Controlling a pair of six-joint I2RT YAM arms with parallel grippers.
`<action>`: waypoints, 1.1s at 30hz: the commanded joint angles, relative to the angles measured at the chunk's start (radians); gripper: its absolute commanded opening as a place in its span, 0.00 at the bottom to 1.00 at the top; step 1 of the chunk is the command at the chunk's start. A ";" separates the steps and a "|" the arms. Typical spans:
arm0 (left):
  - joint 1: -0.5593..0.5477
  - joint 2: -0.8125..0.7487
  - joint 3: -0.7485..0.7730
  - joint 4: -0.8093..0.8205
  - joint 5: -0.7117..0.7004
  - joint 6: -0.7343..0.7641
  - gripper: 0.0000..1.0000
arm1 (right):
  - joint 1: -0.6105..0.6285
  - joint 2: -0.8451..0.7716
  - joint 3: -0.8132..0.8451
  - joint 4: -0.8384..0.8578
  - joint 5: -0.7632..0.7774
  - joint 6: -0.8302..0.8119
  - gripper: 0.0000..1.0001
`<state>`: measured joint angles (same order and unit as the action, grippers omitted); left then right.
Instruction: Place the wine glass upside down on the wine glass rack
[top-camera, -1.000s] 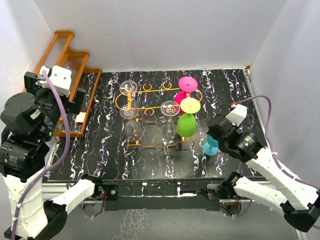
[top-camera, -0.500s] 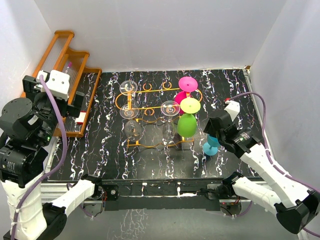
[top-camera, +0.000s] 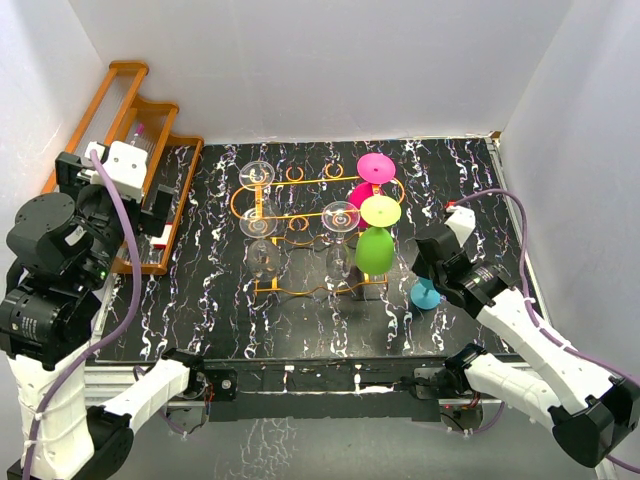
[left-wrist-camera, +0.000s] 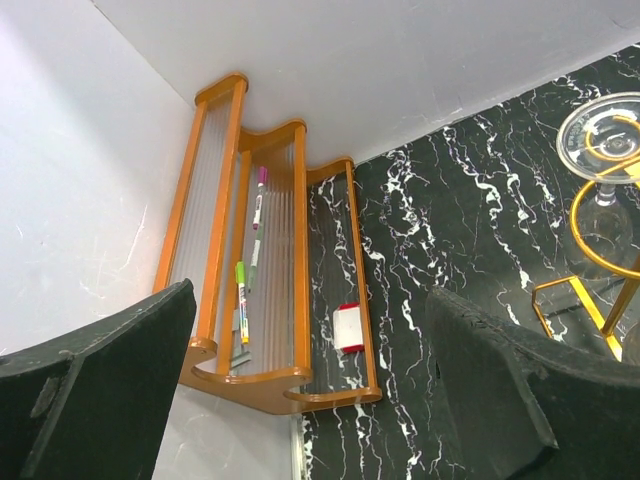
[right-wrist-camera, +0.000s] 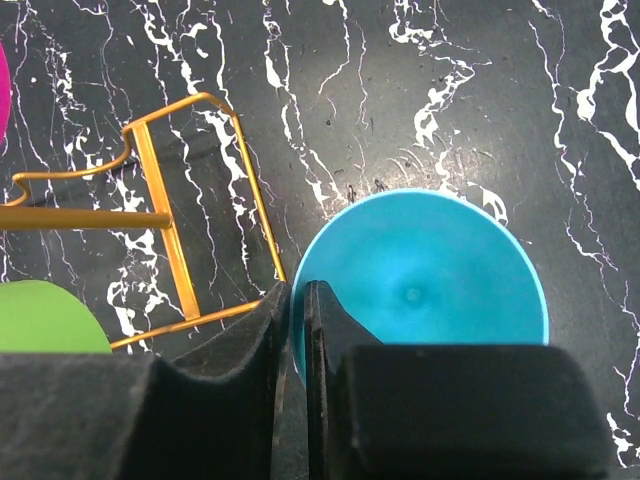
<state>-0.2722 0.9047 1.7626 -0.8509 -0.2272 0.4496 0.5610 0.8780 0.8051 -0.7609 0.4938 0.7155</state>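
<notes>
A blue wine glass (top-camera: 428, 293) stands on the black marbled table right of the gold wire wine glass rack (top-camera: 312, 180). From above it shows as a round blue disc (right-wrist-camera: 430, 270). My right gripper (right-wrist-camera: 296, 290) is shut on its left rim, one finger outside and one over the blue; it sits low over the glass (top-camera: 426, 275). A rack leg (right-wrist-camera: 170, 250) lies just left of the fingers. My left gripper (left-wrist-camera: 310, 400) is wide open and holds nothing, raised at the far left (top-camera: 150, 200).
The rack holds inverted pink (top-camera: 376, 167), yellow (top-camera: 381, 211), green (top-camera: 373, 250) and clear glasses (top-camera: 257, 175). A stepped wooden shelf (left-wrist-camera: 300, 250) with markers (left-wrist-camera: 258, 195) and a white-red eraser (left-wrist-camera: 348, 327) stands at the back left. White walls enclose the table.
The right gripper's jaws have closed onto the blue glass's rim, and the arm shifted slightly toward the rack. The left arm shifted a little and stayed open.
</notes>
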 joint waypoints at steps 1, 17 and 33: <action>0.002 -0.009 -0.016 -0.002 -0.006 -0.004 0.97 | -0.006 -0.016 0.010 0.057 0.027 0.004 0.10; 0.046 0.162 0.231 -0.029 0.584 -0.177 0.97 | -0.012 -0.111 0.498 0.082 0.293 -0.284 0.08; 0.046 0.388 -0.013 1.126 1.056 -1.202 0.97 | -0.012 0.111 0.604 1.074 -0.121 -0.777 0.08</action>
<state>-0.2310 1.2419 1.7756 -0.2279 0.7631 -0.3592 0.5495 0.9581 1.4292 -0.0456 0.6128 -0.0307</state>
